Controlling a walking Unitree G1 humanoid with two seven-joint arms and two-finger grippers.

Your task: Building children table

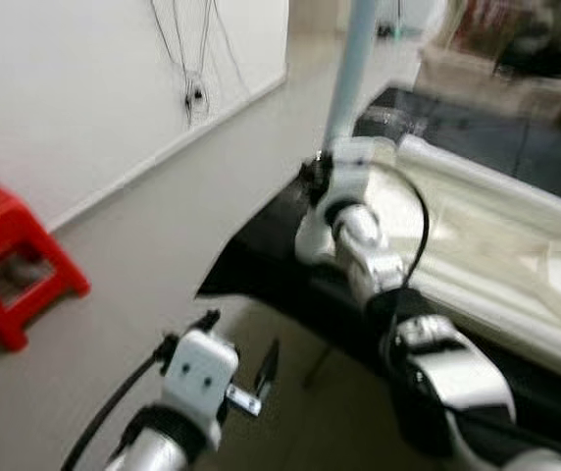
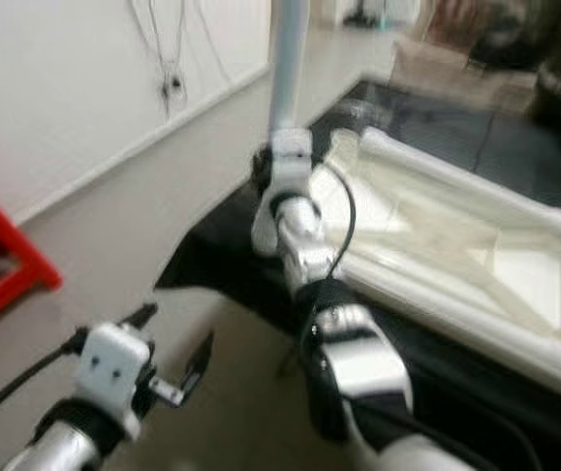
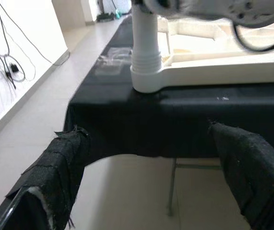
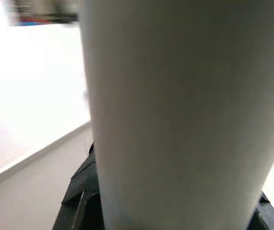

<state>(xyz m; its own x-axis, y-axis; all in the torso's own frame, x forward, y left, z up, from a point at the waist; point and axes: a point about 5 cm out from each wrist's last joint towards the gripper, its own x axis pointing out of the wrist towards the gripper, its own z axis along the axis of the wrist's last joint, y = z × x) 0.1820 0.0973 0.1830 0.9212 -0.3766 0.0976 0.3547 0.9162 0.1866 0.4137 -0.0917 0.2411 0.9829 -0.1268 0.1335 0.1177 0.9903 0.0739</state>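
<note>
An upside-down cream table top point(image 1: 477, 245) lies on a work table draped in black cloth point(image 1: 261, 255). A pale table leg point(image 1: 354, 69) stands upright in the socket at the top's near left corner point(image 3: 146, 81). My right gripper point(image 1: 326, 162) is shut on this leg just above the socket; in the right wrist view the leg point(image 4: 185, 110) sits between the black fingers point(image 4: 79, 206). My left gripper point(image 1: 239, 343) hangs open and holds nothing, low in front of the cloth's edge, pointing towards the leg point(image 3: 146, 48).
A red plastic stool point(image 1: 11, 255) stands on the floor at the left by the white wall, where cables point(image 1: 194, 93) hang. The work table's thin metal leg point(image 3: 171, 187) shows under the cloth. Blurred boxes point(image 1: 467, 59) stand at the back.
</note>
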